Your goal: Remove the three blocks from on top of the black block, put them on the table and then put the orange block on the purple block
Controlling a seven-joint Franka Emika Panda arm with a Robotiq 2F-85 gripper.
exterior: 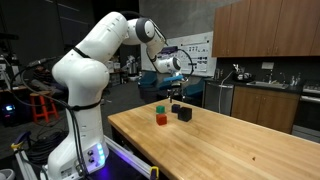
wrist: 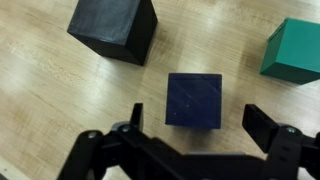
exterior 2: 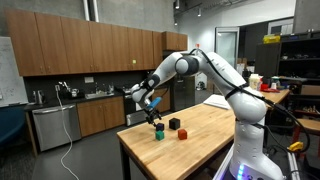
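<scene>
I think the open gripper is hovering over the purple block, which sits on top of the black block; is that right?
Not quite: the open gripper does hover over the purple block, but the wrist view shows that block sitting on the table, apart from the black block.

glossy white rounded arm [exterior: 85, 70] with dark joint seams, ending in a black hand [wrist: 192, 120]
</scene>
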